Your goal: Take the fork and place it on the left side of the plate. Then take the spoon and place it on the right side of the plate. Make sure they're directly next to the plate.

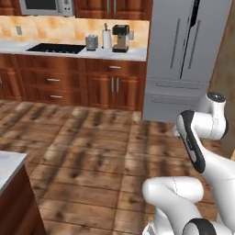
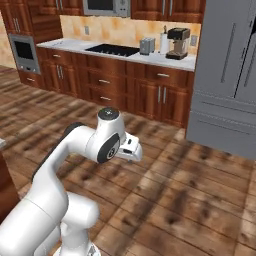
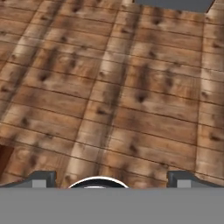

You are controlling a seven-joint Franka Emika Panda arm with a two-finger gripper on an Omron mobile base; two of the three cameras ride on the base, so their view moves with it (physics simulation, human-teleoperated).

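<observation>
A wood-plank floor (image 1: 92,151) in mottled brown and pale tones spreads across the kitchen. Along the far wall run reddish-brown wooden cabinets (image 2: 105,82) with slim metal handles, topped by a pale counter (image 1: 133,54). A black cooktop (image 1: 55,47) is set into it, with a toaster (image 1: 92,42), a paper-towel roll (image 1: 107,37) and a coffee machine (image 1: 120,37) beside it. Behind them is a tan tiled backsplash (image 2: 125,31); a microwave (image 2: 106,6) hangs above. A tall grey refrigerator (image 1: 183,55) stands to the right, and a wall oven (image 2: 23,52) sits at the left end.

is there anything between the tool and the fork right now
Cannot say: the fork, spoon and plate are not in these pictures. The open tool faces bare wooden floor, with nothing lying on it.
</observation>
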